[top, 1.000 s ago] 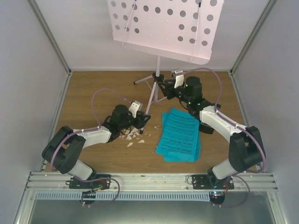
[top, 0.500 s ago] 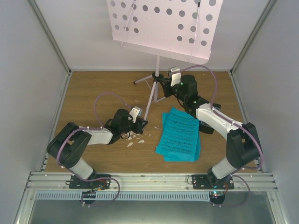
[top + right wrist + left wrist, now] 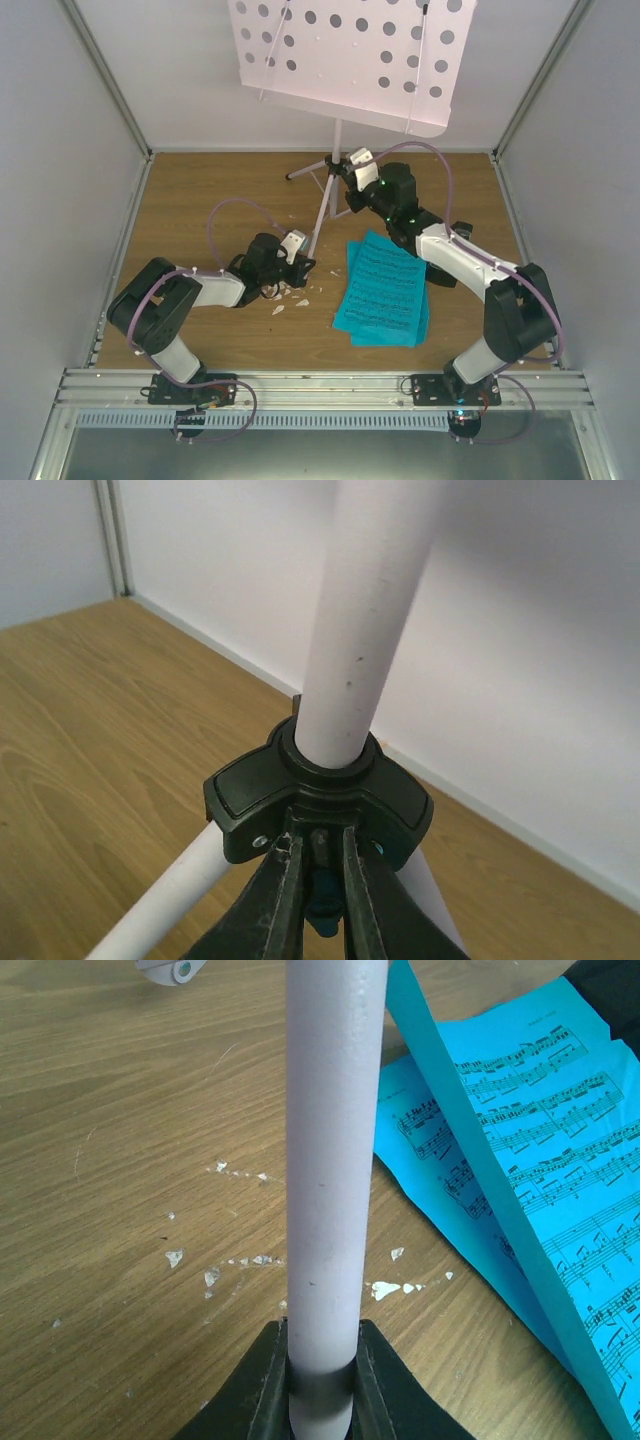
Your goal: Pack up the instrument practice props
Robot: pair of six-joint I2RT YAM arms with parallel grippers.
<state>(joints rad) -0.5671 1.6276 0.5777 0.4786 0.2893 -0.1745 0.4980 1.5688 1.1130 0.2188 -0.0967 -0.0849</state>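
Pink music stand (image 3: 350, 60) stood at the back of the table (image 3: 190, 200), my left gripper (image 3: 322, 1370) clamped on its leg (image 3: 325, 1160), right gripper (image 3: 320, 880) pinching its hub (image 3: 320, 790); blue sheets (image 3: 385, 290) lay beside, nothing packed yet

Pink music stand (image 3: 350, 60) upright at the back, left gripper (image 3: 307, 262) at its near leg's foot, right gripper (image 3: 342, 175) at tripod hub, blue sheets (image 3: 385, 290) flat alongside.

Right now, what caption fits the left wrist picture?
Left gripper clamps the pink stand leg beside blue sheet music and white scraps.
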